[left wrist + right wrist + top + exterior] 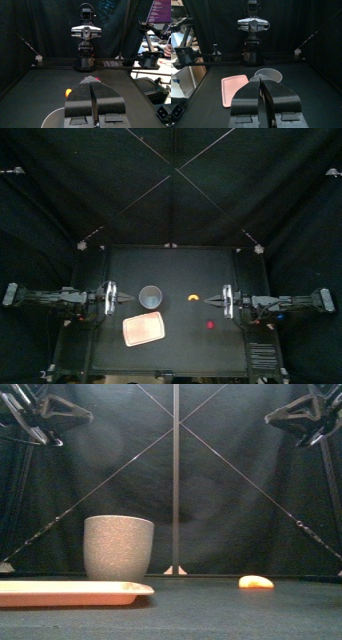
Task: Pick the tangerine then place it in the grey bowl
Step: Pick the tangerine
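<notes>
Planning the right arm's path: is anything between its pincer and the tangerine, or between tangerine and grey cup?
Nothing visible: bare table lies between the right pincer and the small orange tangerine, and on to the tall grey speckled cup. A small red toy sits frontward, off both lines.

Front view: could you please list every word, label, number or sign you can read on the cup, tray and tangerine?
None: the cup, tray and tangerine carry no readable text, label or number in any view.
</notes>
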